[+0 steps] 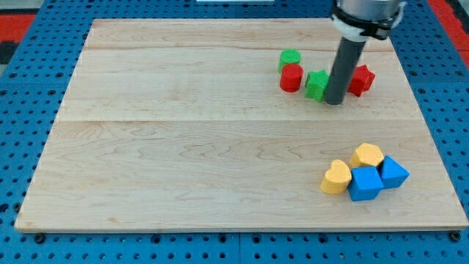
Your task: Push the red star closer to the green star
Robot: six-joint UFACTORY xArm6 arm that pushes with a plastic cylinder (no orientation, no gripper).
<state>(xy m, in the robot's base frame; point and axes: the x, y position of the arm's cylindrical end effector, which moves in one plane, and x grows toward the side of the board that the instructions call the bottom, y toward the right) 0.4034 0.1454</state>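
Note:
The red star [361,79] lies near the view's top right, partly hidden behind my rod. The green star [316,85] lies just to its left, also partly hidden by the rod. My tip [334,101] rests on the board between the two stars, close against the green star's right side and just left of the red star.
A green cylinder [290,57] and a red cylinder [291,77] stand together left of the green star. At the lower right sit a yellow heart [336,177], a yellow block [366,155], a blue cube [364,183] and a second blue block [393,173]. The wooden board [183,147] lies on a blue pegboard.

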